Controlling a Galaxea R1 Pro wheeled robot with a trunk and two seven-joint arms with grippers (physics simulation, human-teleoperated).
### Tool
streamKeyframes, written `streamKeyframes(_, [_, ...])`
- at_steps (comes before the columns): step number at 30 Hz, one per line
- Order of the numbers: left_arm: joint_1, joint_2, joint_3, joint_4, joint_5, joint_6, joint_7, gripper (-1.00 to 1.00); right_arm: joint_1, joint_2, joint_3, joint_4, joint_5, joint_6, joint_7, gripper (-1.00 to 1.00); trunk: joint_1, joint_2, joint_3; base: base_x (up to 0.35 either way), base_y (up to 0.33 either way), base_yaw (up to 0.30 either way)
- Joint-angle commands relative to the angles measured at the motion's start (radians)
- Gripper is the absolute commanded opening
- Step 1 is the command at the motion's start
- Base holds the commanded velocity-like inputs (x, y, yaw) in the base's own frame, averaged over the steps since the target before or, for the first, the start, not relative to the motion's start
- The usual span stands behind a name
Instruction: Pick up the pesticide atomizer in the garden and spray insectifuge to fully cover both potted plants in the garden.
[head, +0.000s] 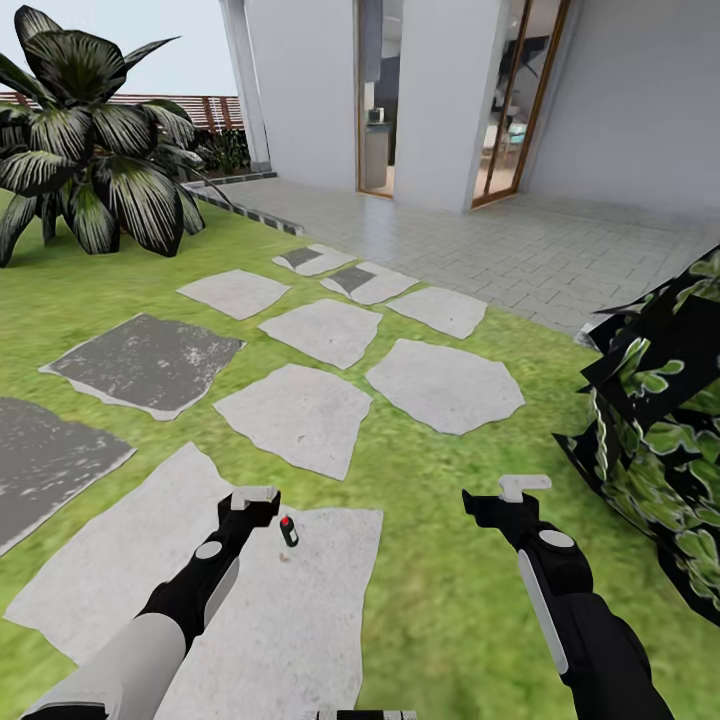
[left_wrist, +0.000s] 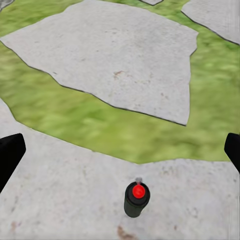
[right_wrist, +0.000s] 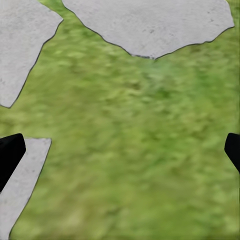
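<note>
Lawn (head: 470, 560): green grass across the lower and middle frame of the head view, running between all the stones.
House wall (head: 430, 90): pale, top centre and top right, with two wood-framed glass openings.
Terrace (head: 520, 250): grey paving at the foot of the wall.
Stepping stones (head: 440, 385): irregular grey slabs scattered from centre frame to lower left, each apart from the next.
Striped plant (head: 90, 150): large, dark leaves with pale stripes, upper left, standing in the grass.
Leafy mass (head: 660, 430): black and green foliage at the right edge; its form is not clear.
Fence (head: 215, 110): brown slats, far upper left behind the striped plant.
Bearing slab (head: 320, 620): the big pale stone at lower centre.
Right gripper (head: 522, 487): lower right of centre, over grass; its dark fingertips (right_wrist: 11, 152) sit at opposite edges of the right wrist view – spread wide, nothing between them.
Left gripper (head: 255, 497): lower left of centre, over the bearing slab; fingertips (left_wrist: 10, 155) likewise at the far edges – spread wide, holding nothing, touching nothing.
Pesticide atomizer (head: 288, 531): slim dark green body, standing upright on the bearing slab, just right of the left gripper and apart from it. From above (left_wrist: 136, 199) it shows a dark round top with a red spot; any label is too small to make out.
</note>
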Motion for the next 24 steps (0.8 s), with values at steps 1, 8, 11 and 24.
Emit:
streamKeyframes(1, [-0.001,0.000,0.001,0.001,0.000,-0.003,0.000,1.00,0.000,0.000,0.000,-0.001,0.004,0.006,0.000,1.00,0.004,-0.008,-0.004,0.000,0.000,0.000])
streamKeyframes(8, [-0.001,0.000,0.003,0.001,0.005,-0.003,-0.001,1.00,0.000,0.000,0.000,-0.003,0.004,0.006,0.000,1.00,0.031,-0.057,-0.026,0.000,0.000,0.000])
streamKeyframes(11, [-0.001,0.000,0.003,0.001,0.005,-0.003,-0.001,1.00,0.000,0.000,0.000,-0.002,0.004,0.006,0.000,1.00,0.042,-0.078,-0.035,0.000,0.000,0.000])
streamKeyframes(24, [-0.001,0.000,0.001,0.001,0.004,-0.003,0.000,1.00,0.000,0.000,0.000,-0.003,0.004,0.006,0.000,1.00,0.061,-0.113,-0.051,0.002,0.000,0.000])
